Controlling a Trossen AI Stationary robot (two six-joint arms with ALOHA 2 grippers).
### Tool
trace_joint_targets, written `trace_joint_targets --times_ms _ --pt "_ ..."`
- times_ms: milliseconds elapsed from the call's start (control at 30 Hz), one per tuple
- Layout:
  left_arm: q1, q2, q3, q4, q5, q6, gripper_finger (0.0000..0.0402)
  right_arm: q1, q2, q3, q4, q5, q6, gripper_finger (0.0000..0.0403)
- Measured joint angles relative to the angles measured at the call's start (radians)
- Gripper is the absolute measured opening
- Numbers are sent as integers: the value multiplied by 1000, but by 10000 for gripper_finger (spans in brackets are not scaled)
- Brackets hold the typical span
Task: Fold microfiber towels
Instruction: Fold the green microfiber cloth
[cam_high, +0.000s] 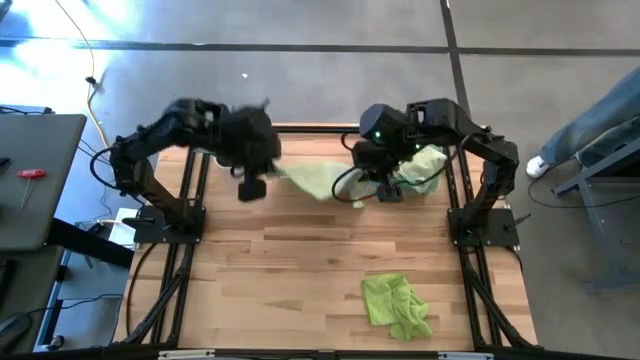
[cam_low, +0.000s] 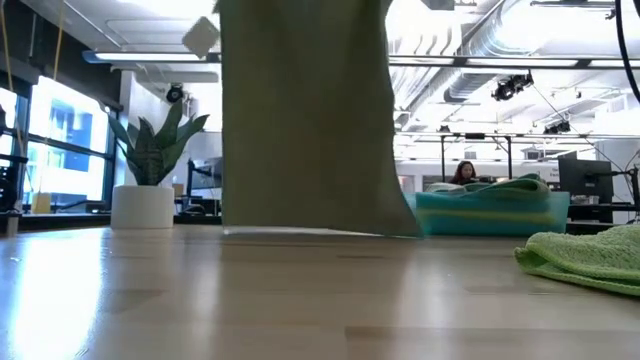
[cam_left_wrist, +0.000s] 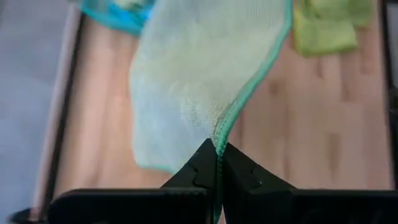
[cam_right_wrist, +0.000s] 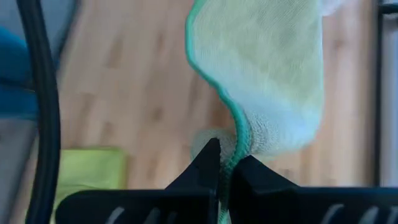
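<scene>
From above, my own arms hide most of the pale green towel (cam_high: 312, 178) stretched between them over the bench (cam_high: 300, 270). The wrist views show more: my left jaws and right jaws are each clenched on its hem. The low view shows it hanging down to the bench.

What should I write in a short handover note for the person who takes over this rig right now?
Left end effector: shut on one edge of the pale green towel, raised over the table's far side.
Right end effector: shut on another edge of the same towel, also raised.
The towel hangs between them; in the low view its bottom edge is at or just above the table.
A lime towel lies crumpled near the front edge, untouched.
More towels sit in a blue bin at the far right.
Done: the pale green towel is picked up and spread.
Left: lay and fold it, then the others.
</scene>
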Motion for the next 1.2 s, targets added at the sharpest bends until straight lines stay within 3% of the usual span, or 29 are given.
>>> trace_joint_targets --times_ms 167,367,600,1000,1200 --pt "-112 0 -102 -4 3 -85 0 82 23 -39 1 -50 67 0" --pt "-224 0 -232 20 4 -162 0 165 35 -274 50 -120 129 0" --pt "-351 -1 -415 58 62 -247 0 285 35 -548 412 -278 200 0" --pt "-560 0 -730 474 70 -469 0 477 35 -920 1030 -344 475 0" --pt "-583 0 -819 541 51 -535 0 519 35 -971 1113 -336 488 0"
